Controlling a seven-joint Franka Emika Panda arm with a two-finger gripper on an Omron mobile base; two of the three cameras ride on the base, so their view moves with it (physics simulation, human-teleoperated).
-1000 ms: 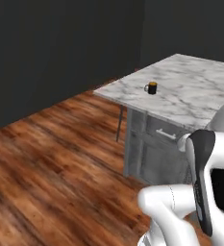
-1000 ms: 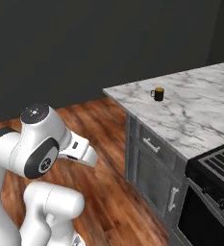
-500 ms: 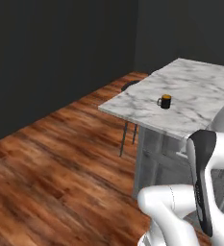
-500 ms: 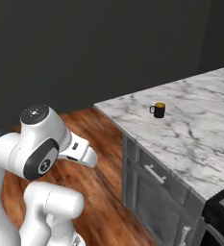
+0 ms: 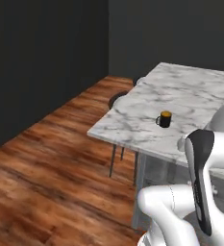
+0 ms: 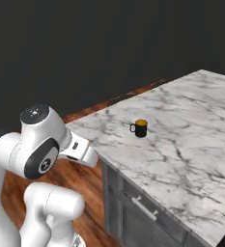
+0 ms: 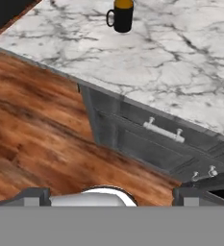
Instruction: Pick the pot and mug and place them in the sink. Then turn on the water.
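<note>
The white arm (image 6: 36, 149) is sitting folded close over its own base, elbow high and forearm tucked low in front of the grey cabinet (image 7: 147, 139), its hand pointing down and forward at the wooden floor (image 5: 51, 168) and the counter's near edge. The gripper (image 7: 111, 194) is standing with its two dark finger tips (image 7: 34, 194) spread wide at the bottom of the hand view, nothing between them. The mug (image 6: 140, 128) — black with an orange top — is standing upright and alone on the white marble counter (image 6: 181, 140), its handle pointing left, near the counter's near-left corner and well apart from the gripper.
</note>
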